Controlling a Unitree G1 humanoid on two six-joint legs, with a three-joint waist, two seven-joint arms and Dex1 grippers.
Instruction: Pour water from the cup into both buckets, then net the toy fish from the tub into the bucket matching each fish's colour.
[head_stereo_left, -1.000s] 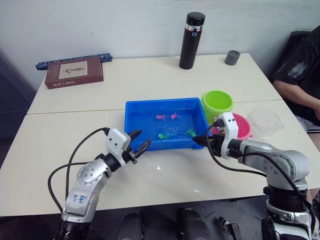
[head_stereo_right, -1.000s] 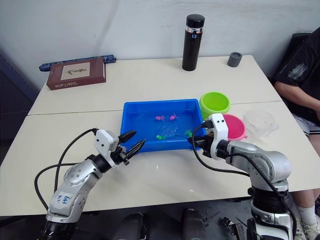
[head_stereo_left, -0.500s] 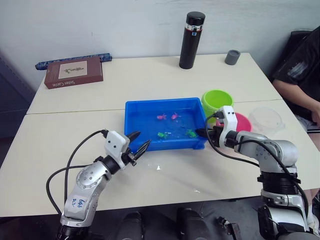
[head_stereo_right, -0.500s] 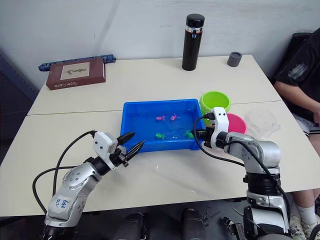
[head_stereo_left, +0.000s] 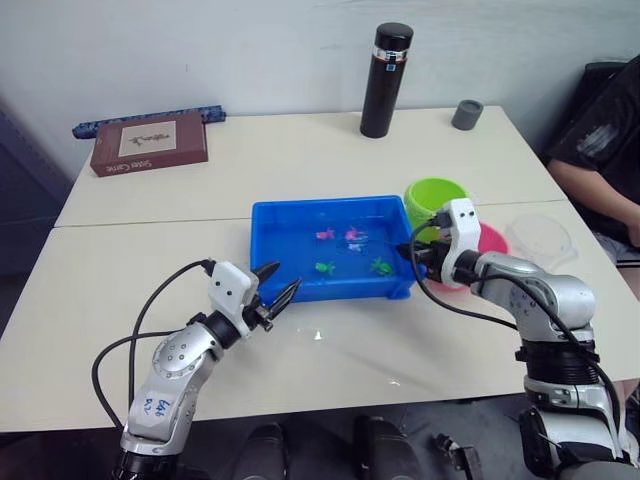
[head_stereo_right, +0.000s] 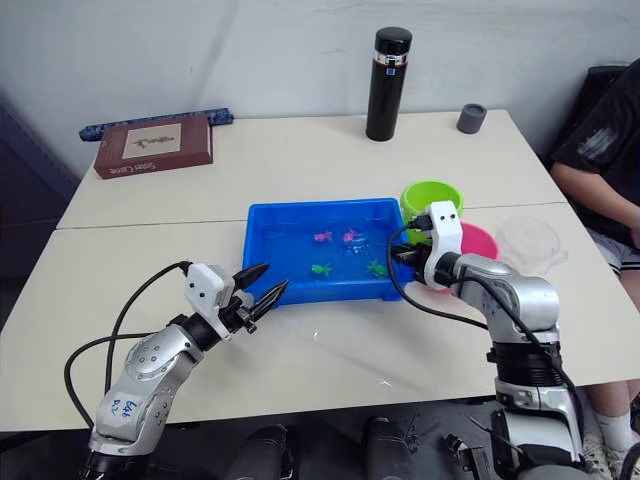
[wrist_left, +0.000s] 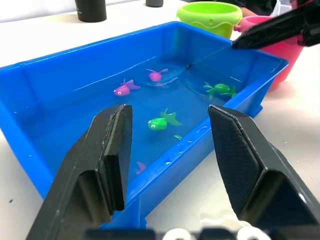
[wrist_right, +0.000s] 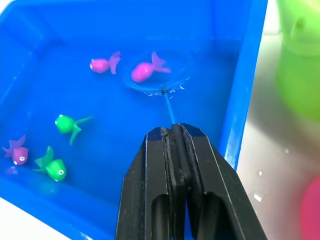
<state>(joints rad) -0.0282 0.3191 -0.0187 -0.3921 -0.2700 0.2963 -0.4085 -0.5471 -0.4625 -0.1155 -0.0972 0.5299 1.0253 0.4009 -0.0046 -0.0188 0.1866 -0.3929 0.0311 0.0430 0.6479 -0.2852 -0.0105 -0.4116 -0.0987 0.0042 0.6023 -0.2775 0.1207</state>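
One pink fish (wrist_right: 145, 70) now sits inside the net ring (wrist_right: 156, 75), held by the right gripper (wrist_right: 173, 137), fingers pressed together on the thin blue handle (wrist_right: 169, 107). Compared with a second ago: right gripper shifted from the 5 o'clock corner of the tub (head_stereo_left: 262, 212) up to its 3 o'clock rim, net carried from the green fish toward the pink pair at 12 o'clock. Remaining in the water: second pink fish (wrist_right: 102, 64) just beside the ring, two green fish (wrist_right: 67, 123) nearer 6 o'clock, one more pink at the near wall. Left gripper (head_stereo_left: 272, 297) unchanged, fingers spread, hovering off the tub's 7 o'clock corner, holding nothing. Pink bucket (head_stereo_left: 491, 240) and green bucket (head_stereo_left: 434, 197) just beyond the tub's 3 o'clock side; cup (head_stereo_left: 541, 237) further out. Judgement: netting phase under way, pink catch lined up; lift and transfer to pink bucket not yet done.
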